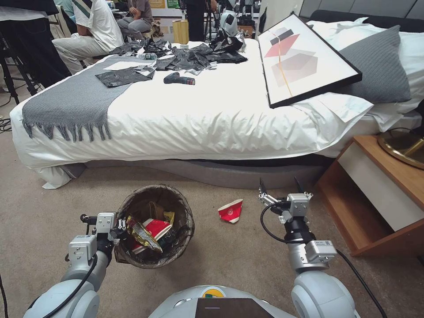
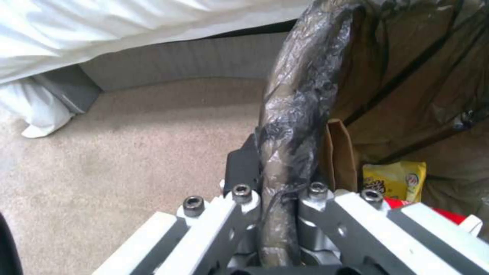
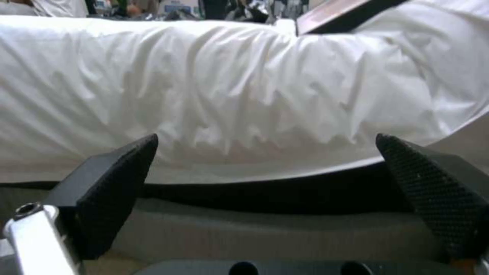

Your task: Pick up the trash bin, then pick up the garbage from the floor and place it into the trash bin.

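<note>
The trash bin, lined with a dark bag, hangs low in front of me, held at its left rim by my left gripper, which is shut on the bag-covered rim. Inside lie a yellow wrapper, a brown paper bag and red-and-white cups. One piece of garbage, a crushed red-and-white paper cup, lies on the floor between the bin and my right gripper. That gripper hovers open and empty just right of the cup, pointing toward the bed; its black fingertips stand wide apart.
A bed with white sheets spans the view ahead, its grey base close behind the cup. A wooden nightstand stands at the right. A framed picture, black bags and a drill lie on the bed.
</note>
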Robot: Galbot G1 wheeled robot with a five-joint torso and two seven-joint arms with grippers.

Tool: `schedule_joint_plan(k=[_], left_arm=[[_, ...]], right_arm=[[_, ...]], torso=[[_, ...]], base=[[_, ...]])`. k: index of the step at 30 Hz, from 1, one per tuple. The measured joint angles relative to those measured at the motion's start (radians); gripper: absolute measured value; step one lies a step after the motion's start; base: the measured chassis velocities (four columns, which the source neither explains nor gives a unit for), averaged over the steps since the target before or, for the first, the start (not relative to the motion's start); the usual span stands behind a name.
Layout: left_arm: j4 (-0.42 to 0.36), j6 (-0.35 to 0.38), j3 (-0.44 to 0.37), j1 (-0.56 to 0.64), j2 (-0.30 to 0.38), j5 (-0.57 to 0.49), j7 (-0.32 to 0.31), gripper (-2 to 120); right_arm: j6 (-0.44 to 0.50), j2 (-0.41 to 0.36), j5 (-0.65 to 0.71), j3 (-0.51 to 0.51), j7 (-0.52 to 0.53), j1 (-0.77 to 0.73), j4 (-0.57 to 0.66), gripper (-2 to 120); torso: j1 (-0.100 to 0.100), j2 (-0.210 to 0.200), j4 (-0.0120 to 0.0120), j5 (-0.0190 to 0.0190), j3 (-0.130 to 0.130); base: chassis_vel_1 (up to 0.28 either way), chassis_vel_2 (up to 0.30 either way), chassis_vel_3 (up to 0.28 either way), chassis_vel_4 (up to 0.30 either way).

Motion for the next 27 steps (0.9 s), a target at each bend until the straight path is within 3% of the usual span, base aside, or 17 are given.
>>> schedule_joint_plan(k=[8, 10, 11, 14, 22, 27], left_arm=[[0.000, -0.005, -0.001, 0.002, 0.005, -0.001, -0.002, 3], [0.000, -0.006, -0.005, 0.005, 0.007, -0.004, -0.004, 3], [0.000, -0.006, -0.005, 0.005, 0.007, -0.004, -0.004, 3], [0.000, -0.008, -0.006, 0.009, 0.008, -0.005, -0.004, 3], [0.000, -0.010, -0.007, 0.017, 0.013, -0.008, -0.004, 3], [0.000, -0.011, -0.008, 0.021, 0.015, -0.009, -0.003, 3]], right_arm=[[-0.111, -0.017, 0.113, -0.056, 0.089, 0.099, -0.047, 100], [-0.193, -0.033, 0.254, -0.099, 0.173, 0.188, -0.083, 100], [-0.193, -0.033, 0.254, -0.099, 0.173, 0.188, -0.083, 100], [-0.261, -0.049, 0.425, -0.156, 0.271, 0.285, -0.128, 100], [-0.321, -0.063, 0.658, -0.250, 0.418, 0.451, -0.247, 100], [-0.333, -0.064, 0.738, -0.279, 0.453, 0.495, -0.295, 100]], torso=[[0.000, 0.000, 0.0004, 0.0000, 0.000], [0.000, 0.000, 0.0003, 0.0001, 0.000], [0.000, 0.000, 0.0003, 0.0001, 0.000], [0.000, 0.000, 0.0005, 0.0000, 0.000], [0.000, 0.000, 0.0004, 0.0000, 0.000], [0.000, 0.000, 0.0002, -0.0001, 0.000]], base=[[0.000, 0.000, 0.000, 0.000], [0.000, 0.000, 0.000, 0.000], [0.000, 0.000, 0.000, 0.000], [0.000, 0.000, 0.000, 0.000], [0.000, 0.000, 0.000, 0.000], [0.000, 0.000, 0.000, 0.000]])
